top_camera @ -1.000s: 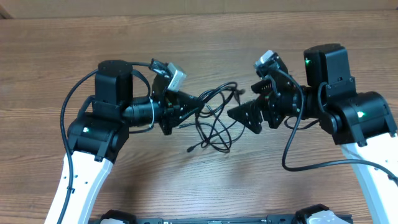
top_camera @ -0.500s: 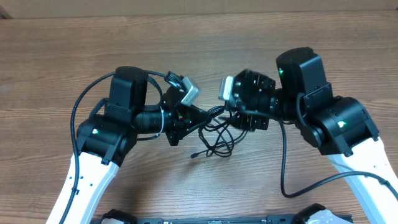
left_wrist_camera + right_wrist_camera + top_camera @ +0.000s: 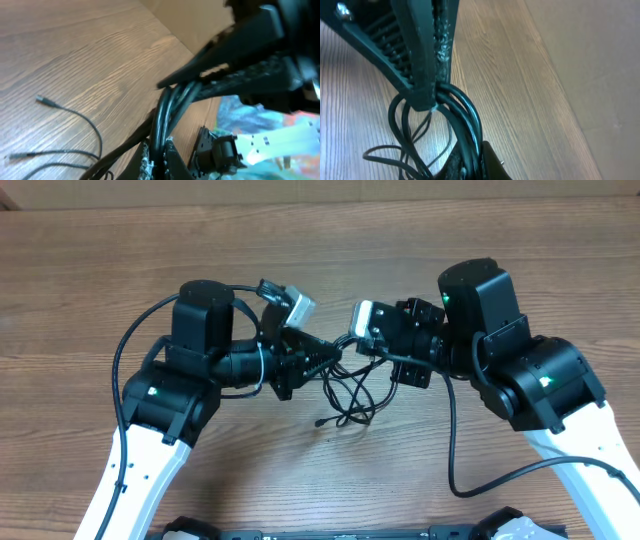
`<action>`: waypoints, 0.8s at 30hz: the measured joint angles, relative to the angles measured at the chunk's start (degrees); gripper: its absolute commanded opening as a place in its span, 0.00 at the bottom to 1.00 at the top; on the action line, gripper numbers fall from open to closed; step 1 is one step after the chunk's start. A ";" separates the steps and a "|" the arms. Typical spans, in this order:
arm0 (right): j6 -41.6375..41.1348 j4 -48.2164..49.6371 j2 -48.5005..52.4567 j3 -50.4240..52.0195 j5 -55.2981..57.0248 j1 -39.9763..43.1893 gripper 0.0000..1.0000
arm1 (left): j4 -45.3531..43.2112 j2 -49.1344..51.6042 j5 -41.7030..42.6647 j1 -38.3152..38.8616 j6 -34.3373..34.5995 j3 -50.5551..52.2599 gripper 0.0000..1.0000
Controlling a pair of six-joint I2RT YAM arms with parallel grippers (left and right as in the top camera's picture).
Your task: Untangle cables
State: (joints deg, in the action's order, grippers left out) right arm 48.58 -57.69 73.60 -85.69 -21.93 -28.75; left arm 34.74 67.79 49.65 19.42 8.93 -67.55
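While left gripper (image 3: 167, 85) and right gripper (image 3: 431, 102) pinch cables (image 3: 352, 398), loops sag between.

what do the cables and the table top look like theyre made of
The cables: a smooth black sheath with a soft sheen along the bends, so probably rubber or PVC. Nothing of their inside shows. The table: brown wood grain with a flat, matt surface, so either wood or a wood-look laminate. The pictures do not settle which.
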 measured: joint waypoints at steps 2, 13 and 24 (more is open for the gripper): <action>-2.01 0.74 0.02 0.00 0.35 -0.11 0.04 | 1.51 0.00 -3.65 -0.04 3.50 -0.07 0.04; -13.94 6.64 -1.03 0.04 -0.48 -0.20 0.04 | 9.18 0.00 -13.99 -6.08 13.64 -0.07 0.04; -57.37 3.19 -2.10 0.39 32.13 4.66 0.79 | 10.08 0.00 -13.73 -6.16 11.56 -0.42 0.04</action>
State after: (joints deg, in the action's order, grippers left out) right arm -8.80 -54.50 71.50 -85.30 10.20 -24.10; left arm 44.82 67.79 35.92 13.26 20.49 -67.96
